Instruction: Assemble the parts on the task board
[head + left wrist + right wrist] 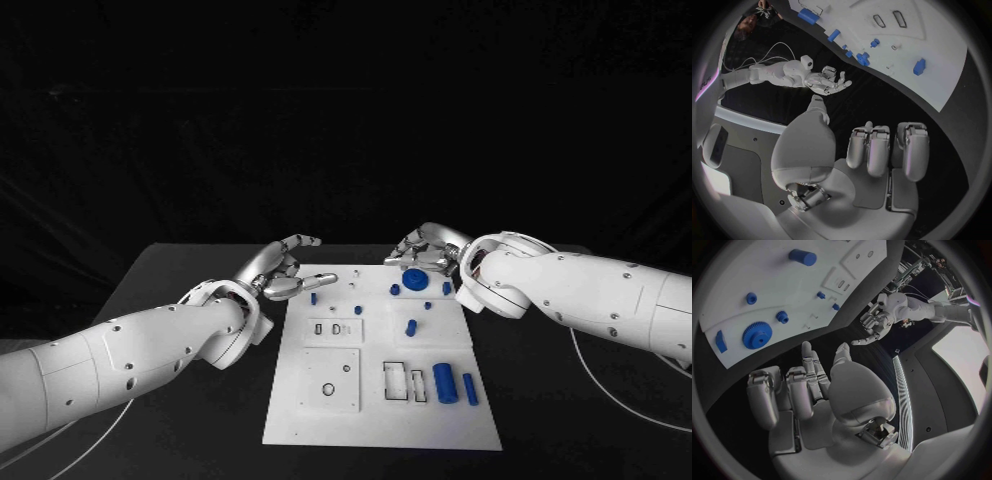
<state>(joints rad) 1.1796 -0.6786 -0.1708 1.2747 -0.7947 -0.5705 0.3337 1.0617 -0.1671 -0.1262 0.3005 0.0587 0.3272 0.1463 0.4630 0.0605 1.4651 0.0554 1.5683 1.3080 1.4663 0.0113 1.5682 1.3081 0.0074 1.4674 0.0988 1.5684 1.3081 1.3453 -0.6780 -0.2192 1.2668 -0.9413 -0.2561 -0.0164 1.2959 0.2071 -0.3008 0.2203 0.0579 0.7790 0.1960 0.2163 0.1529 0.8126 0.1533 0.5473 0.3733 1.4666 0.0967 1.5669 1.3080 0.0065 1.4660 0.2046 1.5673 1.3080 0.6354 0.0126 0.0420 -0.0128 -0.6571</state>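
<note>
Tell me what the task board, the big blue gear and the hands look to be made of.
Task board: likely rigid plastic or painted sheet, matte white, flat with crisp cut-out slots.
Big blue gear: probably moulded or printed plastic, uniform matte blue, evenly cut teeth.
Left hand and right hand: seemingly metal or metallic-coated shells, silver, satin sheen with soft highlights; which one is unclear.
</note>
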